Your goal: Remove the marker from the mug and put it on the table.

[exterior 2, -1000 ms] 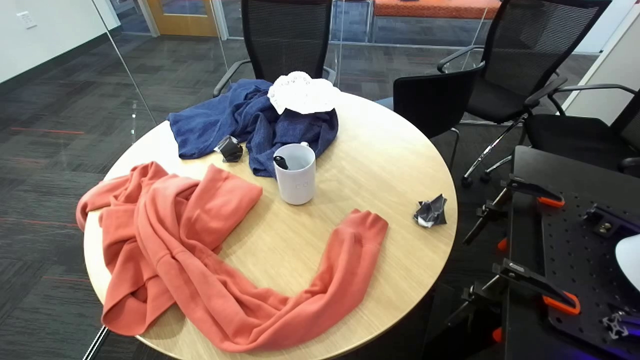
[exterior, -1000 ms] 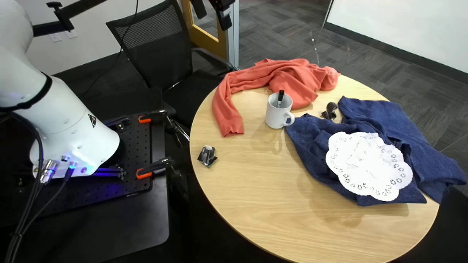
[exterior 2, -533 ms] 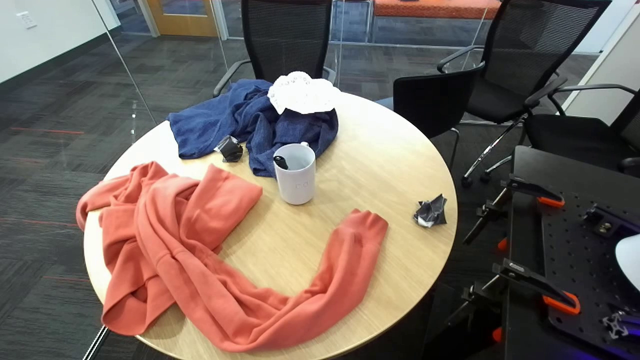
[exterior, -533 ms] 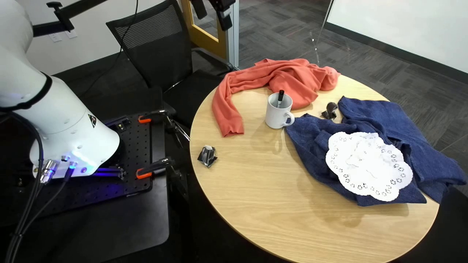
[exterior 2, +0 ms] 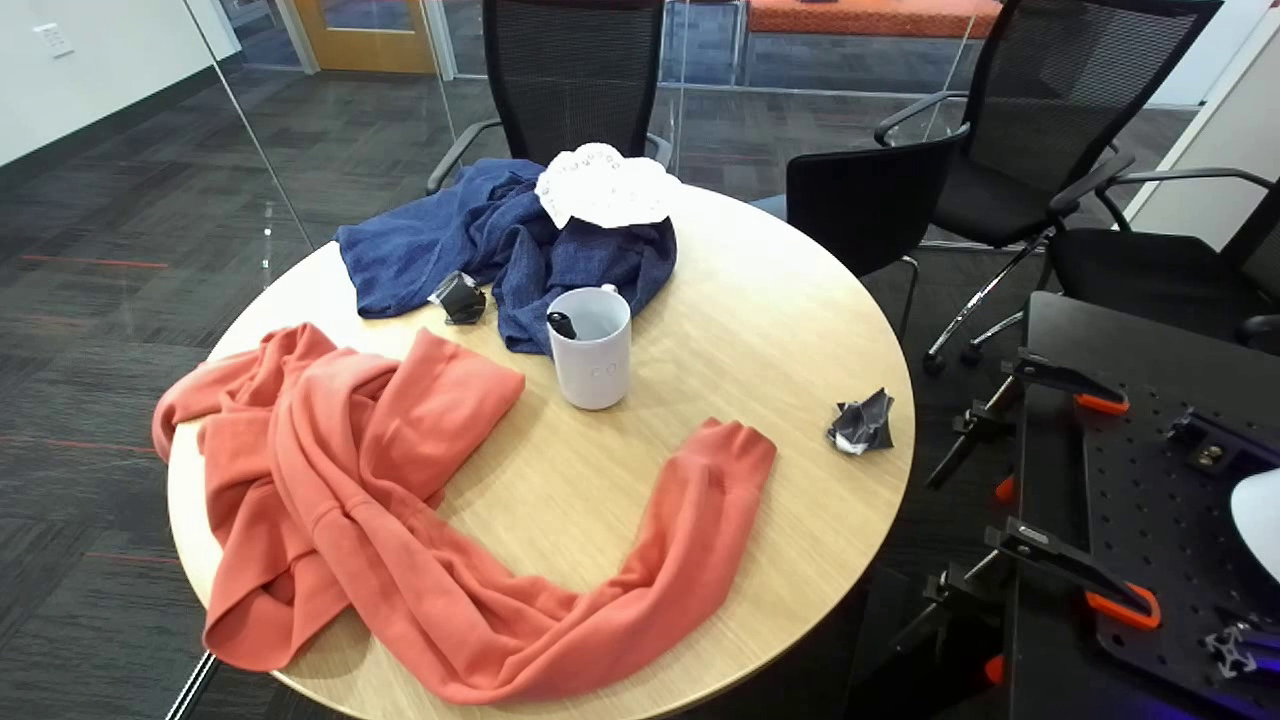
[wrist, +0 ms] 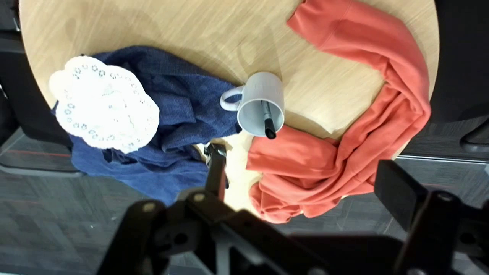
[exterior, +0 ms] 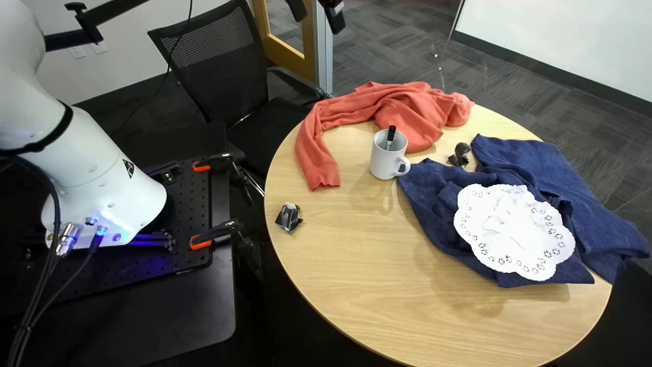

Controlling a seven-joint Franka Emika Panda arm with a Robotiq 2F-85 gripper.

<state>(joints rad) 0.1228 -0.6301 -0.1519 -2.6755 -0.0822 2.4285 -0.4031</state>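
Marker [wrist: 269, 124] stands inside the white mug [wrist: 263, 88], a bit tilted, and its black end reaches over the rim; I see this pair near the middle of the wrist view. In both exterior views the mug is upright on the round wooden table [exterior: 356, 265], close to the middle of the frame. A corner of the blue cloth [wrist: 179, 99] lies just beside the mug; whether they touch, I cannot tell. The gripper [wrist: 301, 157] shows at the bottom of the wrist view, with its two black fingers [wrist: 397, 187] spread wide from each other, and in an exterior view only a part of it appears at the top edge of the frame, well apart from the mug. On the blue cloth lies a white lace doily [wrist: 109, 105], at the left of the wrist view. An orange garment [exterior 2: 380, 540] fills the lower left of the frame in an exterior view, and between it and the blue cloth I notice a small dark object [exterior 2: 460, 298], while a crumpled black piece [exterior 2: 862, 423] lies there near the right edge of the table. In an exterior view the white robot base [exterior: 107, 178] occupies the left of the frame, on a black cart [exterior: 178, 306], where clamps [exterior: 218, 233] with orange parts are fixed at the edge.
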